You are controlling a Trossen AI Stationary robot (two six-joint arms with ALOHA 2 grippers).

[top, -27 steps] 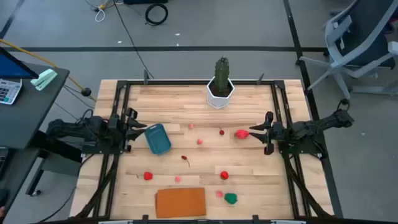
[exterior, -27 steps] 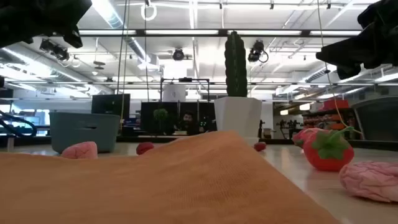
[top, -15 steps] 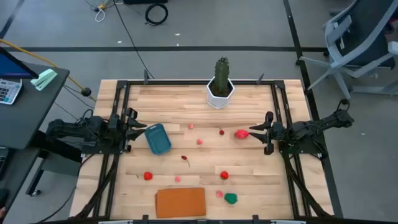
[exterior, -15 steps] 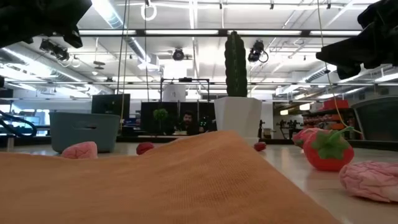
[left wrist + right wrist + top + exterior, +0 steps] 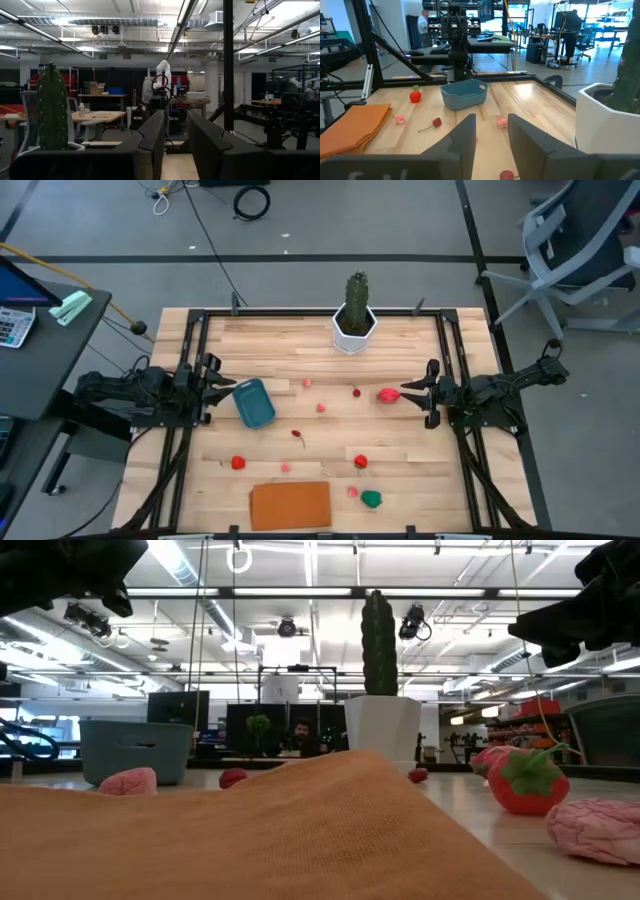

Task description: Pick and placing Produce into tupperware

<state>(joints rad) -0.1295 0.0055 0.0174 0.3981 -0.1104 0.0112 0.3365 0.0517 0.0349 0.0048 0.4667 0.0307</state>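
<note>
The teal tupperware [image 5: 254, 402] stands on the table's left half, just in front of my left gripper [image 5: 226, 385], which is open and touches nothing. My right gripper [image 5: 410, 391] is open at the right side, beside a red toy [image 5: 389, 395] that it does not hold. The rest of the produce lies scattered on the wood: small pink pieces [image 5: 322, 408], a cherry [image 5: 298, 435], red strawberries [image 5: 238, 463] [image 5: 360, 462] and a green piece [image 5: 371, 499]. The right wrist view shows the tupperware [image 5: 464, 95] beyond its fingers [image 5: 465, 134].
A tall green cactus in a white pot [image 5: 354, 320] stands at the far edge's middle. A folded orange cloth [image 5: 290, 505] lies at the near edge and fills the low view's foreground [image 5: 250, 830]. Black frame rails run along both sides.
</note>
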